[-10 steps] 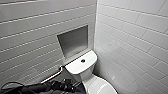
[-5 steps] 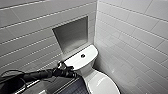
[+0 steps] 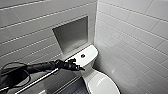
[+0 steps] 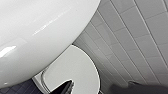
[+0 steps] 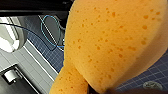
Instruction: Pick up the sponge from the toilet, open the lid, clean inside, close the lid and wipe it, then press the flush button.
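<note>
The white toilet [image 3: 101, 83] stands in the corner with its lid down. The dark flush button [image 3: 82, 55] sits in the middle of the tank top. My left gripper [image 3: 79, 67] reaches in from the left and hovers open at the tank's front left edge, just short of the button. In the left wrist view the glossy tank [image 4: 37, 37] looms close above the closed lid [image 4: 72, 67], and one dark finger [image 4: 64, 87] shows at the edge. In the right wrist view the orange sponge [image 5: 107, 42] is squeezed in my shut right gripper [image 5: 97, 90].
Tiled walls close in behind and to the right of the toilet. A recessed niche [image 3: 71, 35] sits above the tank. A metal rail [image 3: 40, 80] runs along the left wall. Dark floor tiles [image 3: 75, 87] lie left of the bowl. A blue cable [image 5: 50, 30] loops over the floor.
My left arm has risen and stretched out to the right, bringing its open gripper up to the tank. The sponge stays in the right gripper.
</note>
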